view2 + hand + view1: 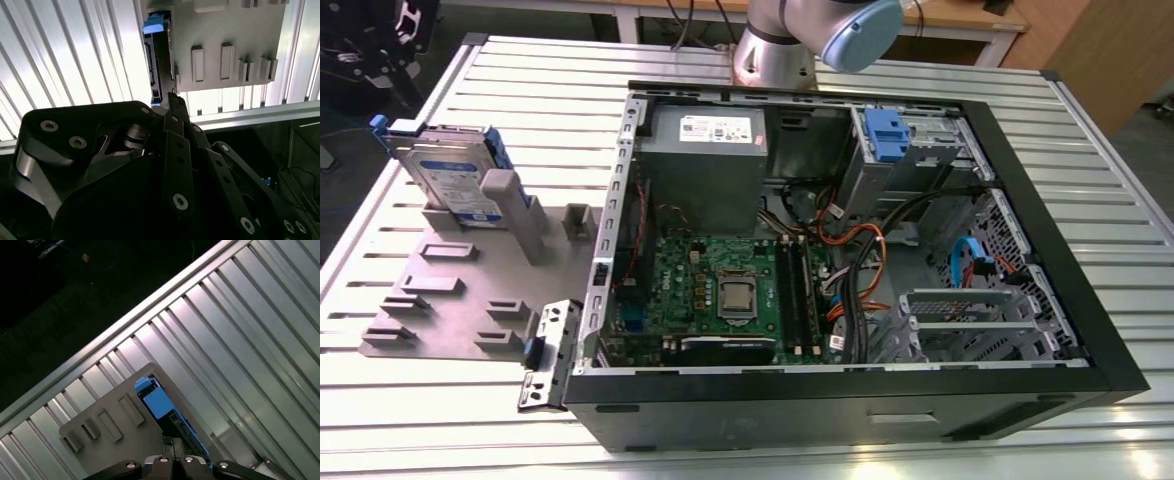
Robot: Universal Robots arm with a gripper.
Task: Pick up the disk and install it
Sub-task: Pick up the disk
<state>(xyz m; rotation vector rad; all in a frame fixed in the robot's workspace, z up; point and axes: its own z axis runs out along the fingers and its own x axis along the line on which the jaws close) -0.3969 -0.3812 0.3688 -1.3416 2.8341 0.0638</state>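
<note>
free: above disk (454,180), upper left; table (374,400) slats, lower left | blocked: grey posts (520,215) just right of disk; case wall (622,190) beyond; cables (854,265) crowd centre right

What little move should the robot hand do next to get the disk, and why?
Probably lower the gripper straight toward the disk. The disk stands upright in the grey holder plate, outside the computer case. In both wrist views the gripper hangs above the disk, apart from it.
</note>
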